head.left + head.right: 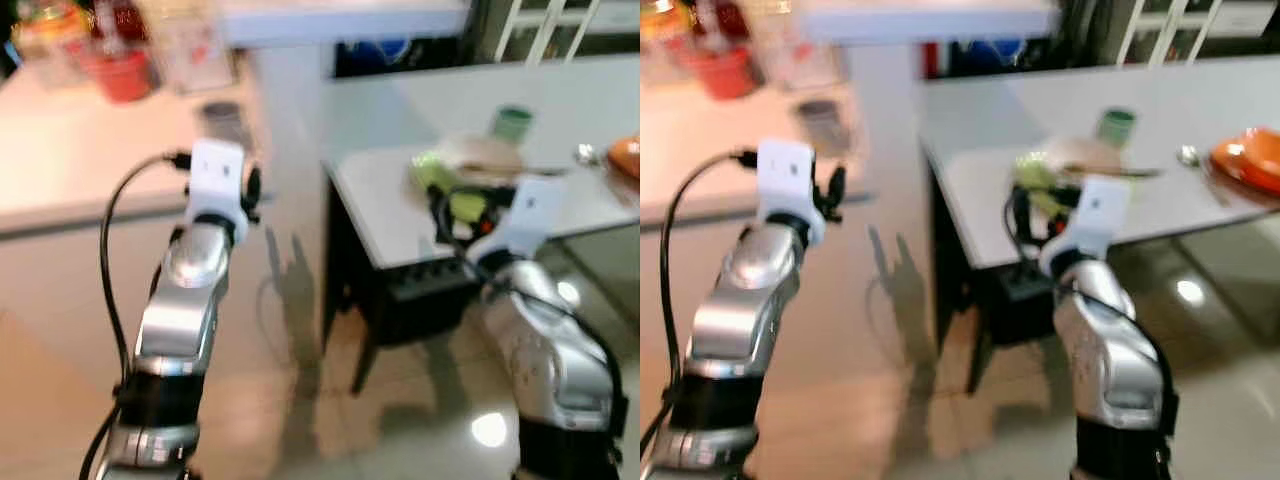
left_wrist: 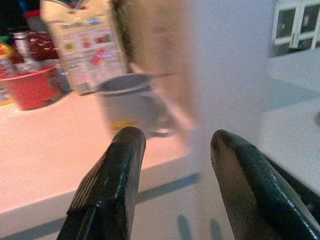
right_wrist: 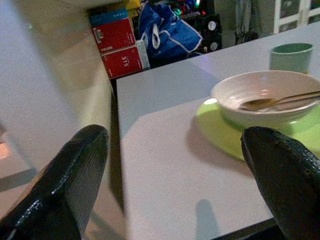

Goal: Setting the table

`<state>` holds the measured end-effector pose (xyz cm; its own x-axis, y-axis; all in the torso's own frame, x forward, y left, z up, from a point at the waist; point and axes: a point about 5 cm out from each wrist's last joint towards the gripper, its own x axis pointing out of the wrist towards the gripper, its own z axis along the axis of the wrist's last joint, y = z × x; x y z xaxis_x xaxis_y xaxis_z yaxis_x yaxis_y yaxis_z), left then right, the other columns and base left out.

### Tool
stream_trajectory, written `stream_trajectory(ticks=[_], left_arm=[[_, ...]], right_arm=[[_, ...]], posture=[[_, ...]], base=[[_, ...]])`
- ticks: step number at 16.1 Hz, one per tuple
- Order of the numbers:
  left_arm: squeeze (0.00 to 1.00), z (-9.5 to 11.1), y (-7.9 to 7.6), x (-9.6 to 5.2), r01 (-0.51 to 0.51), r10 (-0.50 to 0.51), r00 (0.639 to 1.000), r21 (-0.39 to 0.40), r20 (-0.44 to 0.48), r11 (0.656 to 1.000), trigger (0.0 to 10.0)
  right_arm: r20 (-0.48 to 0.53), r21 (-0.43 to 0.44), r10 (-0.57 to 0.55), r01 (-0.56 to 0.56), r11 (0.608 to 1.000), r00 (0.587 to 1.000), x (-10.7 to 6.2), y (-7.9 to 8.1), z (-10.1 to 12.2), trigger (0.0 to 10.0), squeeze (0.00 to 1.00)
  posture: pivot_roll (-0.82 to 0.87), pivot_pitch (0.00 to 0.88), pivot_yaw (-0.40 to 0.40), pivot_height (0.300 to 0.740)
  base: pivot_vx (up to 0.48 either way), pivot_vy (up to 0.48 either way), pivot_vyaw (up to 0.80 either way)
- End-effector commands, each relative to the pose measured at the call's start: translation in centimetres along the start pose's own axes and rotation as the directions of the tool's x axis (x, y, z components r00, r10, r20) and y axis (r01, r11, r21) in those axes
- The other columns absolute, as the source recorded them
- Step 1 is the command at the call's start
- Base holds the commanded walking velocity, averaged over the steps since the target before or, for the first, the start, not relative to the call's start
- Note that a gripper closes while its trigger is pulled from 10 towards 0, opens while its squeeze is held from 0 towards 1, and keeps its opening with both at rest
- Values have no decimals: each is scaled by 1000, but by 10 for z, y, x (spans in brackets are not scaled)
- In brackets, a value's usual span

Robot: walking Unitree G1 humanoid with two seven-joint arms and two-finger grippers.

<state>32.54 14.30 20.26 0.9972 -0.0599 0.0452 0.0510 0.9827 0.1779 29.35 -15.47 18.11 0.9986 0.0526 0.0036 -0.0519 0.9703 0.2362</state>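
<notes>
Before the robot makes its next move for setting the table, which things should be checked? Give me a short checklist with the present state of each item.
1. Left gripper free: ok, fingers apart, nothing between them, aimed at a grey cup on the counter.
2. Right gripper free: ok, fingers wide apart, nothing held.
3. Place setting on the white table: ok, a bowl sits on a green plate, a spoon in the bowl.
4. Green cup upright behind the bowl: ok.
5. Orange dish fully on the table: cannot tell, it is cut by the picture edge.
6. Head views sharp: not ok, blurred.
</notes>
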Motion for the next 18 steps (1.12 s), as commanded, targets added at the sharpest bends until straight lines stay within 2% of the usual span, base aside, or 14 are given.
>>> stream_trajectory(ticks=[1, 9, 10, 11, 12, 13, 17, 18], left_arm=[[1000, 1, 6, 0, -17, 17, 1000, -5, -6, 1000, 10000], [1000, 2, 8, -1, -28, 28, 1000, 15, -2, 1000, 10000], [478, 3, 9, -1, -36, 36, 999, 20, 10, 999, 10000], [0, 5, 9, -1, -51, 51, 998, 17, 28, 999, 10000], [0, 7, 9, -1, -73, 73, 997, 8, 40, 997, 10000], [0, 9, 9, -1, -76, 76, 996, -11, 52, 997, 10000], [0, 10, 4, 0, -60, 60, 993, -2, 100, 998, 10000], [0, 11, 2, 0, -56, 57, 992, -10, 115, 998, 10000]], right_arm=[[11, 8, 27, -27, 1000, 1000, 1, 8, 4, 10000, 1000], [14, 2, 28, -28, 1000, 1000, 3, 7, 6, 10000, 1000], [17, -14, 23, -23, 1000, 1000, 3, 6, 6, 10000, 1000], [21, -33, 16, -15, 999, 1000, 3, 5, 7, 10000, 1000], [26, -65, 6, -4, 998, 1000, 5, 3, 9, 10000, 467], [36, -78, -4, 7, 997, 999, 6, 1, 11, 10000, 0], [87, -151, -1, 15, 988, 996, 10, -3, 24, 10000, 0], [92, -143, 17, -3, 990, 996, 11, -2, 26, 10000, 0]], posture=[[-6, 0, 2, 740], [-5, 0, -3, 740], [-5, 0, -3, 740], [-6, 0, -4, 740], [-5, 0, -6, 740], [-5, 0, -6, 740], [-6, 0, -9, 740], [-5, 0, -10, 740]], base=[[0, 465, 0], [0, 451, 0], [0, 379, 0], [0, 0, 0], [0, 0, 0], [0, 0, 0], [0, 0, 0], [0, 0, 0]])
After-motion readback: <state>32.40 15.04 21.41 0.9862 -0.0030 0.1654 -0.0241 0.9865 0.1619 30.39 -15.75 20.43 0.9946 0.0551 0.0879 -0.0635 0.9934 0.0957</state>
